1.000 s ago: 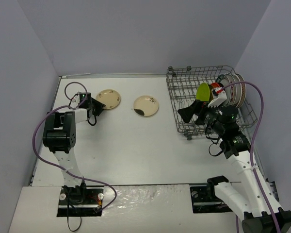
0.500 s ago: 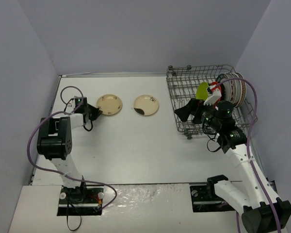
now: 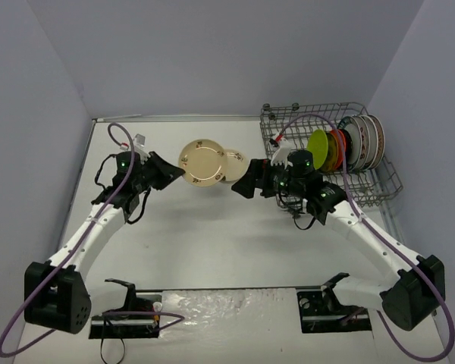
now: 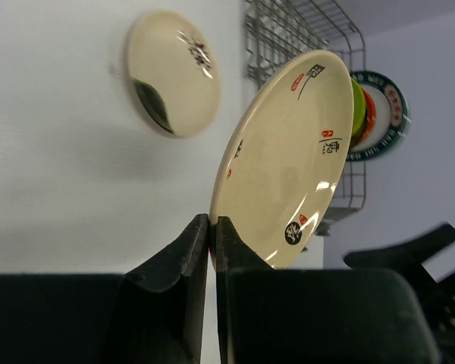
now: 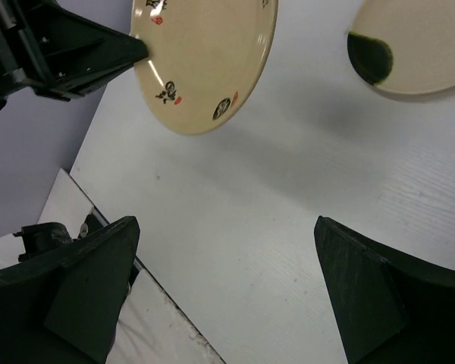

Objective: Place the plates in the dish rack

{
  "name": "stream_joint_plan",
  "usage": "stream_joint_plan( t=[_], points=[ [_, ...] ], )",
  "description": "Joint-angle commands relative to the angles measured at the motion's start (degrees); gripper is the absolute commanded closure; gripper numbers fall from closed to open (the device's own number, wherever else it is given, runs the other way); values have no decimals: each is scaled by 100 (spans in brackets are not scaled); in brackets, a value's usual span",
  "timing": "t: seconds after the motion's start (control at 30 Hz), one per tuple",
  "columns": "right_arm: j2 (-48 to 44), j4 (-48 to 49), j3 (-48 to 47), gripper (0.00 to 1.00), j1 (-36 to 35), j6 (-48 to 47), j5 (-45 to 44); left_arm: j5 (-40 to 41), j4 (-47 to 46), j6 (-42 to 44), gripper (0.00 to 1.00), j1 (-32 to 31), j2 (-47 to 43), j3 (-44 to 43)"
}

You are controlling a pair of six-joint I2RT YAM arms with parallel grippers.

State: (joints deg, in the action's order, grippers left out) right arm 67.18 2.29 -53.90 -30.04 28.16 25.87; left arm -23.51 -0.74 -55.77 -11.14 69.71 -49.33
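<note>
Rim grip only: pinches held cream plate (image 4: 280, 163) by its lower edge in left gripper (image 4: 212, 221), fingers clamped on the thin lip. Holds it tilted and clear of the table (image 3: 212, 243), well left of dish rack (image 3: 330, 171). From the top view, overlaps second cream plate (image 3: 233, 165), which lies flat just left of the rack with a dark patch at one edge.

Right gripper (image 5: 224, 227): spread wide, nothing between the fingers. Hangs well above bare table at the rack's near-left corner, beside the flat plate's edge. Shows a clear gap to the held plate's rim in the right wrist view.

Standing plates (image 3: 349, 144): lime-green, orange and patterned-rim, upright on edge at the rack's far right end. Open wire slots left of that row.
</note>
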Motion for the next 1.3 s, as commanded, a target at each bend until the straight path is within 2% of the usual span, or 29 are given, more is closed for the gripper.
stream_joint_plan(
  t=[0.0,0.23,0.5,0.57,0.73,0.77,0.8,0.97,1.0,1.1,1.17,1.27],
  points=[
    [361,765,-493,5,-281,351,-191,-376,216,140,100,-189,-657,-71],
    [807,1056,-780,13,-478,507,-408,-428,830,347,100,-239,-1418,-86],
    [1038,1342,-830,36,-621,607,-372,-798,860,314,100,-248,-1629,-42],
    [1032,1373,-822,46,-644,595,-392,-842,921,371,100,-256,-1652,-43],
    [943,1410,-793,92,-651,517,-453,-839,1116,496,100,-248,-1658,-4],
    [895,1379,-784,97,-646,482,-513,-800,1146,535,100,-248,-1650,22],
    [851,1342,-776,100,-644,428,-578,-761,1191,578,95,-248,-1642,37],
    [703,901,-761,100,-603,113,-1138,-453,1851,1145,49,-248,-1478,-89],
    [685,709,-799,100,-555,-69,-1273,-161,2172,1290,35,-241,-1433,-139],
    [492,264,-955,100,-271,-611,-1818,697,2903,2015,11,-230,-1326,-459],
    [404,-66,-1124,100,38,-1016,-2412,1298,3219,2374,3,-230,-1269,-583],
    [385,-638,-1483,100,408,-1799,-3734,2245,3534,2870,3,-210,-1265,-642]
  ],
)
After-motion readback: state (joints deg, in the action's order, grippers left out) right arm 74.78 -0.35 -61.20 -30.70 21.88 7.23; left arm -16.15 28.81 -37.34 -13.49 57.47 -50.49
